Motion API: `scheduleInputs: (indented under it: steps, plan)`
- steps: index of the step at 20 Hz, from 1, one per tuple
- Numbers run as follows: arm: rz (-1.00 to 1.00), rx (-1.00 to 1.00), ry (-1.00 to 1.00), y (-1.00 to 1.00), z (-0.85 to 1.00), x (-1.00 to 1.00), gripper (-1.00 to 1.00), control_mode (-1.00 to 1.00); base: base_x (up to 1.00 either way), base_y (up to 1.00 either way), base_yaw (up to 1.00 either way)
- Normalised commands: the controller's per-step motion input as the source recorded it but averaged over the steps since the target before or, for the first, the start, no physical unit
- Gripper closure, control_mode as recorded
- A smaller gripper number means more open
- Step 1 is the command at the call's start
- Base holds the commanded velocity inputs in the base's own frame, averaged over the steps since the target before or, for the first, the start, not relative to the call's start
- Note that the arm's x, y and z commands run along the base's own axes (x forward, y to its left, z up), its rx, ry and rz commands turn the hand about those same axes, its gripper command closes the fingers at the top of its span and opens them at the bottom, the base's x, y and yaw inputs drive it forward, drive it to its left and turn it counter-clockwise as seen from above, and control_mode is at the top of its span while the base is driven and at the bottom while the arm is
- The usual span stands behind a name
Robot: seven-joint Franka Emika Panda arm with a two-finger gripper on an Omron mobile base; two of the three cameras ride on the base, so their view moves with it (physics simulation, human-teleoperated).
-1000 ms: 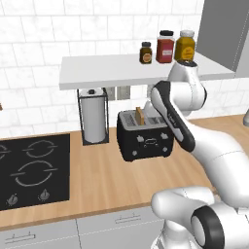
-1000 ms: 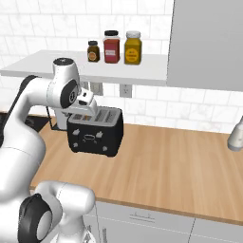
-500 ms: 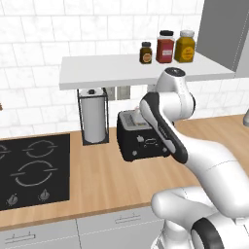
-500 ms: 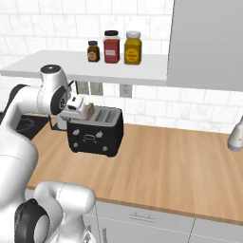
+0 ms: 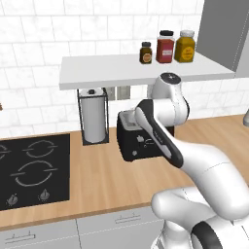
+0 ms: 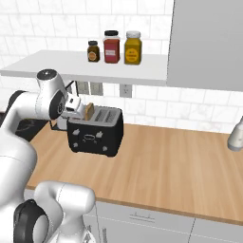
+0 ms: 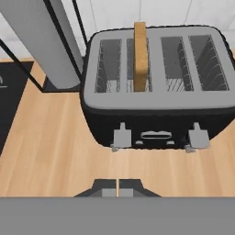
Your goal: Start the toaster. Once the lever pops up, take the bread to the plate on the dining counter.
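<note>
The black toaster point(image 7: 156, 117) stands on the wood worktop against the tiled wall, also seen as toaster point(image 6: 95, 133) and, half hidden by my arm, as toaster point(image 5: 131, 141). The bread point(image 7: 140, 50) stands upright in the second slot from the left, its top sticking out; it shows as bread point(image 6: 89, 110) too. Two grey levers point(image 7: 121, 137) sit high on the toaster's front. My gripper point(image 7: 118, 187) is shut with nothing in it, hovering in front of and above the toaster's front face. The plate and the dining counter are out of view.
A paper towel roll point(image 5: 93, 116) in a black wire holder stands just left of the toaster. The black hob point(image 5: 29, 168) lies further left. A white shelf point(image 6: 85, 71) with three jars point(image 6: 112, 46) hangs low over the toaster. Bare worktop point(image 6: 180, 161) stretches right.
The gripper has gone from open to shut. The hand has moved left and down toward the toaster's left lever, and the arm's elbow has swung across the toaster.
</note>
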Motion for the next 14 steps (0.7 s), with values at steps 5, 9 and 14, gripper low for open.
scheduleInputs:
  steps: [5, 9, 14]
  plan:
    - [0.0, 0.0, 0.0, 0.04, -0.08, 0.15, 1.0, -1.0, 0.0, 0.0, 0.0]
    - [0.0, -0.02, 0.0, 0.0, -0.05, -0.23, 1.0, -1.0, 0.0, 0.0, 0.0]
    - [0.0, -0.07, 0.0, 0.0, -0.21, -0.13, 1.0, -1.0, 0.0, 0.0, 0.0]
